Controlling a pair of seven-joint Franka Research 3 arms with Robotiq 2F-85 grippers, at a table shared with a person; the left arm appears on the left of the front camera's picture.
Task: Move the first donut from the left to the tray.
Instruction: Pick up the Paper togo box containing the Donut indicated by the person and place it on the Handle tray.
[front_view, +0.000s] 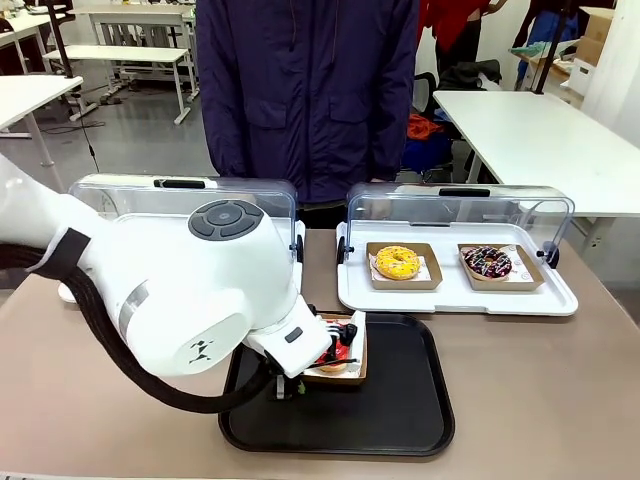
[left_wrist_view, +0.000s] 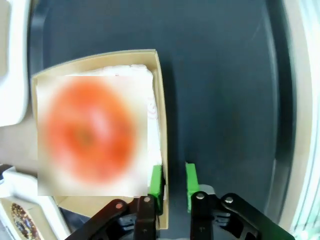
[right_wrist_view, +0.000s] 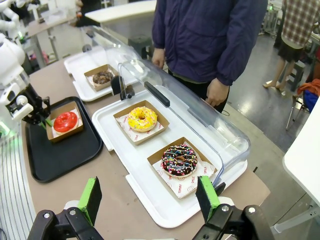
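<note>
The red glazed donut (front_view: 334, 352) lies in its square brown cardboard holder (right_wrist_view: 64, 131) on the left part of the black tray (front_view: 400, 400). In the left wrist view the donut (left_wrist_view: 90, 132) is a blurred red-orange patch. My left gripper (left_wrist_view: 173, 182) straddles the holder's side wall (left_wrist_view: 165, 150), one green pad inside the holder and one outside. The gap between the pads is wider than the wall, so it is open. My left arm hides part of the donut in the front view. My right gripper (right_wrist_view: 149, 200) hangs open and high above the table's right side.
A white tray (front_view: 560, 300) with a raised clear lid holds a yellow donut (front_view: 397, 262) and a sprinkled chocolate donut (front_view: 488, 262). A second lidded white tray (right_wrist_view: 80, 65) at the left holds a brown donut (right_wrist_view: 102, 77). A person (front_view: 305, 90) stands at the far edge.
</note>
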